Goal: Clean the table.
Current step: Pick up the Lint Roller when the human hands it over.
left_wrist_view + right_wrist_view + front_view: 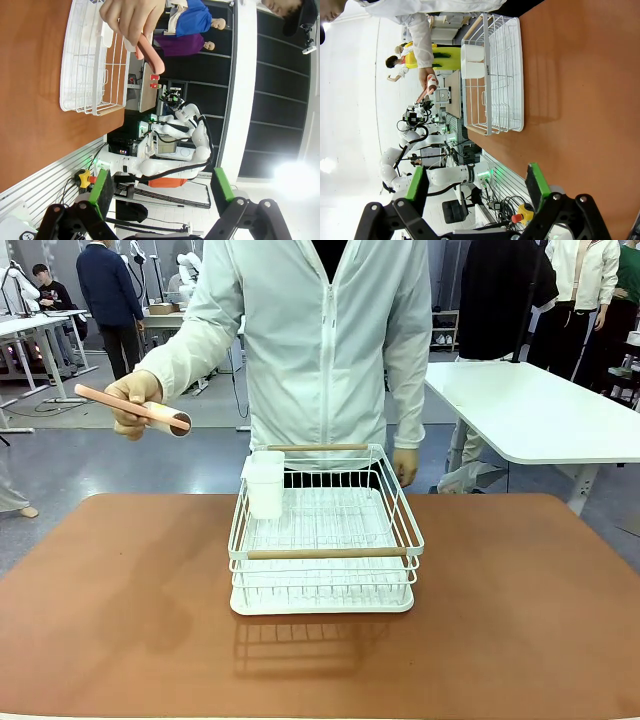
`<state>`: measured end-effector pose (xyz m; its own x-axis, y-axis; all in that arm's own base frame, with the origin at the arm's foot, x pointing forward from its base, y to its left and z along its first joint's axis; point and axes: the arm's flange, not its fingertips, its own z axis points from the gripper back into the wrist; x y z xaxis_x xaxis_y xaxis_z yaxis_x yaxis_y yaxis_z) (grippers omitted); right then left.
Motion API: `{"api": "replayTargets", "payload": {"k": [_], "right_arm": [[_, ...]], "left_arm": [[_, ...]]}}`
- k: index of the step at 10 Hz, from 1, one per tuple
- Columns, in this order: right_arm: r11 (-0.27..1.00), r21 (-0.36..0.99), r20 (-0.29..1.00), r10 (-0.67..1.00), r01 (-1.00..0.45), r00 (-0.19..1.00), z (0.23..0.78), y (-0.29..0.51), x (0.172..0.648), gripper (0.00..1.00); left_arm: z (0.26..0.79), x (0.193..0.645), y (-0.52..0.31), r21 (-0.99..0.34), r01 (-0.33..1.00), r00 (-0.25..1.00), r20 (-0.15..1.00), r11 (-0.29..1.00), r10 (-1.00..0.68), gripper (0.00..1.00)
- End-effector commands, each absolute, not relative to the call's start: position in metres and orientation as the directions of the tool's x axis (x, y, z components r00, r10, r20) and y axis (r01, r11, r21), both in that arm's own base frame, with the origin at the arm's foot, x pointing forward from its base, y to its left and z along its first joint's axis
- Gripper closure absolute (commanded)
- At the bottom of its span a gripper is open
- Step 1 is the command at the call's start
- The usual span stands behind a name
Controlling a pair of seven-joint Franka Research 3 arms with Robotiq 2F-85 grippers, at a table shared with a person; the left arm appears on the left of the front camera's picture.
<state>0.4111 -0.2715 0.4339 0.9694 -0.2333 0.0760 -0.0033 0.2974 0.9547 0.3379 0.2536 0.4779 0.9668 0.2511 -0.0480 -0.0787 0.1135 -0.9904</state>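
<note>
Two grippers of mine, left [162, 190] and right [476, 186], are clear of the tabletop, jaws wide apart with nothing between them. The table [520, 620] lies in front of me, a broad, stiff, smooth brown top that I judge far too heavy to lift and not something to grasp at all, with a white rack [325, 530] standing at its middle. A person's hand [130, 400] holds a roller [168, 419] out beyond the far left edge; I'd guess it is light and rigid, best taken by its pink handle, not the white roll.
</note>
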Motion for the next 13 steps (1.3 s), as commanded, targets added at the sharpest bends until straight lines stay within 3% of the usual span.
{"api": "replayTargets", "payload": {"k": [1,4,6,10,13], "right_arm": [[0.301,0.954,0.082,-0.229,-0.009,0.97,0.438,-0.269,0.409,0.0],[0.301,0.954,0.082,-0.229,-0.009,0.97,0.438,-0.269,0.409,0.0],[0.301,0.954,0.082,-0.229,-0.009,0.97,0.438,-0.269,0.409,0.0],[0.301,0.954,0.082,-0.229,-0.009,0.97,0.438,-0.269,0.409,0.0],[0.301,0.954,0.082,-0.229,-0.009,0.97,0.438,-0.269,0.409,0.0]], "left_arm": [[0.484,0.334,0.254,-0.991,-0.076,0.966,-0.046,0.11,0.255,0.0],[0.478,0.338,0.254,-0.99,-0.079,0.967,-0.048,0.114,0.251,0.0],[0.497,0.334,0.233,-0.969,-0.15,0.962,-0.097,0.197,0.253,0.0],[0.531,0.323,0.201,-0.907,-0.276,0.904,-0.133,0.318,0.407,0.0],[0.544,0.316,0.16,-0.842,-0.42,0.831,-0.206,0.34,0.517,0.0]]}}
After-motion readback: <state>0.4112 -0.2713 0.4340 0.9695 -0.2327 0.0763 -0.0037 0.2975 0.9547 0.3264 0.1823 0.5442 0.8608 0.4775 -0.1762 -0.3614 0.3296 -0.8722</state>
